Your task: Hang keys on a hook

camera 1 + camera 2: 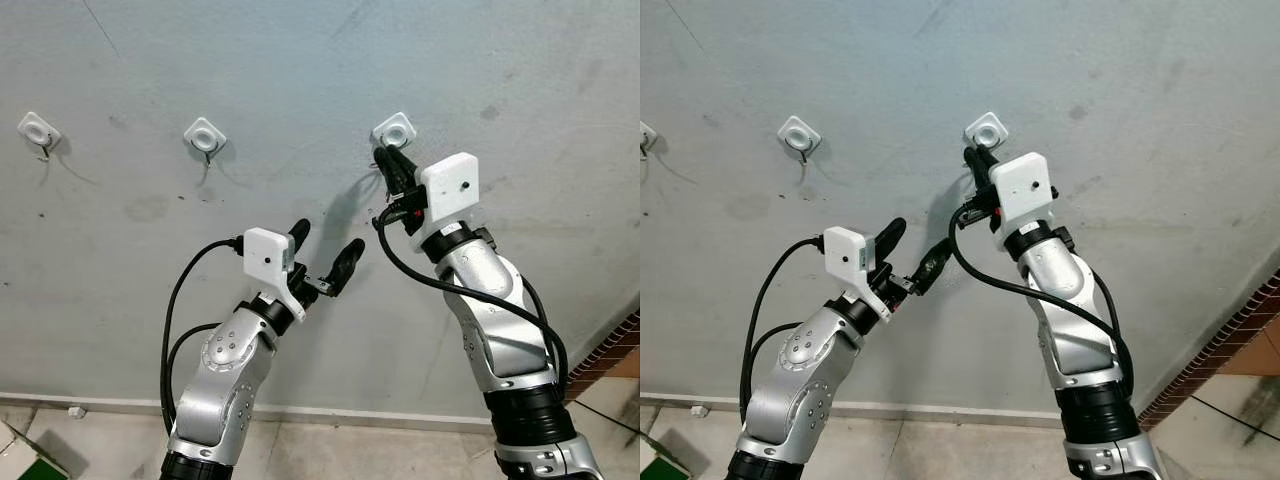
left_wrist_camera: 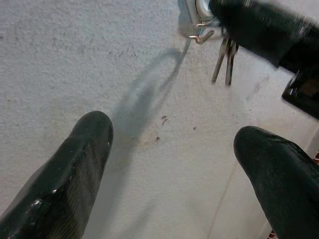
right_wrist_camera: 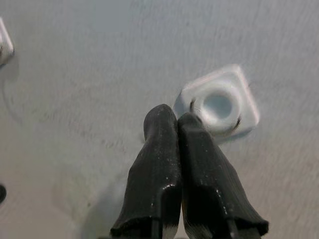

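Right gripper (image 1: 385, 160), jaws pinched on the keys (image 2: 224, 59), is at the hook (image 2: 202, 35); next, slip the ring on. Left gripper (image 1: 325, 250) waits, jaws wide and empty.

White hooks (image 1: 394, 128), grey wall (image 1: 300, 60), black claws (image 1: 327, 252).

Our two silver arms, black-fingered and cabled

We see rounded silver shells dotted with small screws on both arms, each with a ribbed black collar low on the forearm and a white boxy camera housing at the wrist; black cables loop from the housings down the arms. The left gripper (image 1: 325, 252) and right gripper (image 1: 386, 157) each have two long, matte black, softly tapered fingers.
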Available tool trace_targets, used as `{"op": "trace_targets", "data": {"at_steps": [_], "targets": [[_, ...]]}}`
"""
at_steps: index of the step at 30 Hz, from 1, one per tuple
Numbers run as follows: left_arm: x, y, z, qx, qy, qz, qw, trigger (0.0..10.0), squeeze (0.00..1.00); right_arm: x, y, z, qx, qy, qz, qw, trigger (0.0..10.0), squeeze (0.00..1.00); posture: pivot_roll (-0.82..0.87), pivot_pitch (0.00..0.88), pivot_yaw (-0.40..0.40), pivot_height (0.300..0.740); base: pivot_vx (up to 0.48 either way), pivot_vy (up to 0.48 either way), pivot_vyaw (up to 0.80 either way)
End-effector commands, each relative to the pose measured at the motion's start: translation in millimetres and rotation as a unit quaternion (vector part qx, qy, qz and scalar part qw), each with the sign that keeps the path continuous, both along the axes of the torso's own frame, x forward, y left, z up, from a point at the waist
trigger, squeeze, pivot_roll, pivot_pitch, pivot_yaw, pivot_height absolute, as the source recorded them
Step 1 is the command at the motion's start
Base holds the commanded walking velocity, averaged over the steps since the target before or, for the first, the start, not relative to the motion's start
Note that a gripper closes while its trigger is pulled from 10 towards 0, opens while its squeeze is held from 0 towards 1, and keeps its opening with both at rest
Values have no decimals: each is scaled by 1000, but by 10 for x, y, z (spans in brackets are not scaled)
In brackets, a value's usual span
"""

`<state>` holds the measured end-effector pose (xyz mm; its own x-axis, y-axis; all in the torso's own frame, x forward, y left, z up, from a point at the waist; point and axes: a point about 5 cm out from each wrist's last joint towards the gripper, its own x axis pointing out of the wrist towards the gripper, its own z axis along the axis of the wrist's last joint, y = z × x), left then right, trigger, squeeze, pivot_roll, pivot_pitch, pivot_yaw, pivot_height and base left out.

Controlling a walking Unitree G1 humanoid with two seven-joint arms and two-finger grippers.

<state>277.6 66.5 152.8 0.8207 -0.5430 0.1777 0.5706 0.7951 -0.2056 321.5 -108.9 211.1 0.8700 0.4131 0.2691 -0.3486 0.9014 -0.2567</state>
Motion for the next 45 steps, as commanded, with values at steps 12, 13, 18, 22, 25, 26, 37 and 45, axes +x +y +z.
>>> {"op": "trace_targets", "data": {"at_steps": [12, 13, 18, 22, 25, 26, 37, 45], "targets": [[11, -1, 14, 3, -2, -1, 1000, 10000, 0, -1, -4, -196, -18, 39, 2, 999, 10000, 0, -67, 0, 48, 740, 0, 0, 0], [10, -2, 15, 3, -2, -1, 1000, 10000, 0, -1, -6, -202, -18, 40, 2, 999, 10000, 0, -65, 0, 48, 740, 0, 0, 0], [11, 5, 15, 4, -2, 0, 1000, 10000, 0, 3, 4, -224, -21, 43, 2, 999, 10000, 0, -64, 0, 48, 740, 0, 0, 0], [12, 7, 16, 5, -2, 0, 1000, 10000, 0, 10, 10, -248, -31, 46, 1, 998, 10000, 0, -64, 0, 48, 740, 0, 0, 0], [12, 6, 17, 5, -2, 0, 1000, 10000, 0, 15, 10, -264, -36, 47, 0, 998, 10000, 0, -64, 0, 48, 740, 0, 0, 0], [12, 5, 17, 5, -2, 0, 1000, 10000, 0, 20, 9, -279, -41, 48, -2, 998, 10000, 0, -64, 0, 48, 740, 0, 0, 0], [12, -14, 101, -4, -17, -3, 1000, 10000, 0, 30, -8, -385, -65, 59, -11, 996, 10000, 0, -61, 0, 44, 740, 0, 0, 0], [11, -5, 100, -4, -17, -4, 1000, 10000, 0, 48, -54, -422, -64, 64, -21, 996, 10000, 1000, -63, 0, 45, 740, 0, 0, 0]]}}
